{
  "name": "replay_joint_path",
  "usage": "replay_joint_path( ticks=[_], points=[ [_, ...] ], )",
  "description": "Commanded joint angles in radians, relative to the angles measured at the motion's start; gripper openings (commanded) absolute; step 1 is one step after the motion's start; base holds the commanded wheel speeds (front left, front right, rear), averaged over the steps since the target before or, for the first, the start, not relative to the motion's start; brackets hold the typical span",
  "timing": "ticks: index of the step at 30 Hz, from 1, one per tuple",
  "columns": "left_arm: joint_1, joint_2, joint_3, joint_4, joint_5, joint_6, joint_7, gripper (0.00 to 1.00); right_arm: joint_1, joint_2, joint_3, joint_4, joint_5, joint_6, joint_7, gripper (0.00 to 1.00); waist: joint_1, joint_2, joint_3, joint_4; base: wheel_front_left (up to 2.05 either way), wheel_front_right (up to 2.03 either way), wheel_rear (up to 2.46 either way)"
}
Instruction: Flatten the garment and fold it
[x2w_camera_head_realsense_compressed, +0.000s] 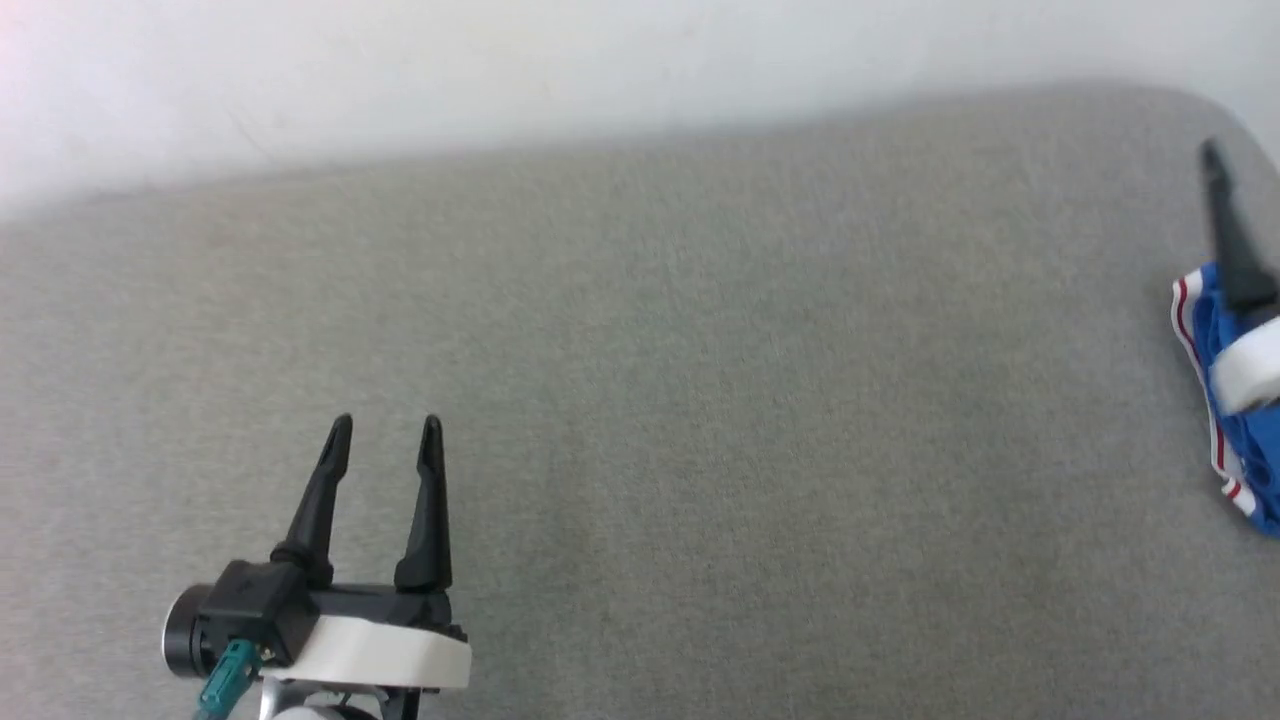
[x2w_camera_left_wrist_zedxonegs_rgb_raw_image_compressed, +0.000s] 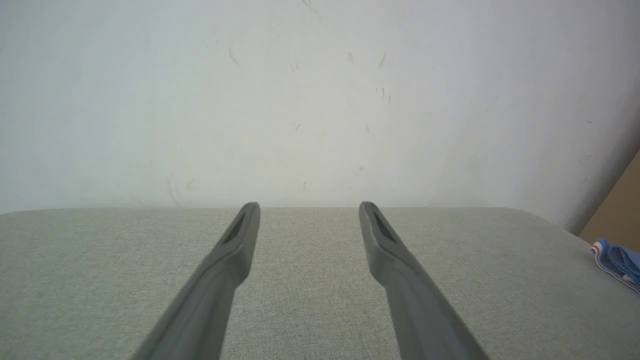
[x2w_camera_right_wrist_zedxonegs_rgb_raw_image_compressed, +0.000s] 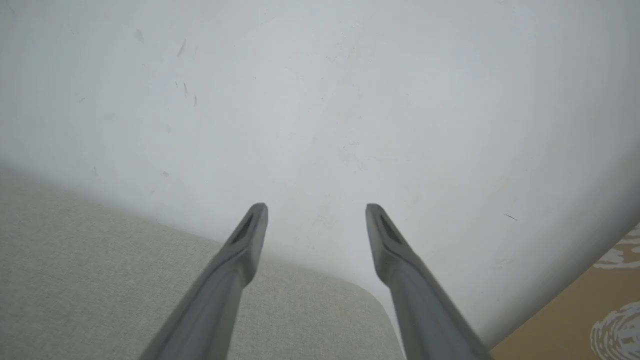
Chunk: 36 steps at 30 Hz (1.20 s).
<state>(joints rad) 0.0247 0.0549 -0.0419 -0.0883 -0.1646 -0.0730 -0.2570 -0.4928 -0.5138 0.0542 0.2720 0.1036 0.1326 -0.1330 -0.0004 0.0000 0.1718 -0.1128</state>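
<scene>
The garment (x2w_camera_head_realsense_compressed: 1252, 450) is a bunched blue heap with red-and-white striped trim, lying at the right edge of the grey padded surface (x2w_camera_head_realsense_compressed: 700, 400) and cut off by the frame. A corner of the garment (x2w_camera_left_wrist_zedxonegs_rgb_raw_image_compressed: 619, 260) also shows in the left wrist view. One dark finger (x2w_camera_head_realsense_compressed: 1232, 240) of my right gripper rises over the heap. In the right wrist view my right gripper (x2w_camera_right_wrist_zedxonegs_rgb_raw_image_compressed: 316, 207) is open with nothing between its fingers. My left gripper (x2w_camera_head_realsense_compressed: 387, 425) is open and empty at the lower left, far from the garment, and the left wrist view shows the gripper (x2w_camera_left_wrist_zedxonegs_rgb_raw_image_compressed: 309, 206) over bare fabric.
A white wall (x2w_camera_head_realsense_compressed: 500, 60) runs behind the grey surface. The surface's far right corner (x2w_camera_right_wrist_zedxonegs_rgb_raw_image_compressed: 370, 295) is rounded, and the white wall lies beyond it. Bare grey fabric stretches between the two grippers.
</scene>
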Motion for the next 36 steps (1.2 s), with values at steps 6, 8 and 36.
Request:
replay_joint_path(
  ticks=[6, 8, 36],
  points=[
    [0.043, -0.004, 0.012, 0.028, -0.004, 0.046, -0.005, 1.00, 0.194, 0.171, -0.076, -0.153, -0.024, -0.002, -0.074, 1.00, 0.0004, 0.0000, -0.116, 0.083, 0.00, 0.00, 0.00],
    [0.053, -0.005, 0.004, 0.037, 0.006, 0.054, -0.005, 1.00, 0.259, 0.231, -0.098, -0.190, -0.038, -0.002, -0.089, 1.00, 0.0004, 0.0000, -0.126, 0.094, 0.00, 0.00, 0.00],
    [0.112, -0.005, -0.019, 0.119, 0.049, 0.096, -0.005, 1.00, 0.597, 0.463, -0.093, -0.241, -0.127, -0.002, -0.129, 1.00, 0.0004, 0.0000, -0.173, 0.121, 0.00, 0.00, 0.00]
  ],
)
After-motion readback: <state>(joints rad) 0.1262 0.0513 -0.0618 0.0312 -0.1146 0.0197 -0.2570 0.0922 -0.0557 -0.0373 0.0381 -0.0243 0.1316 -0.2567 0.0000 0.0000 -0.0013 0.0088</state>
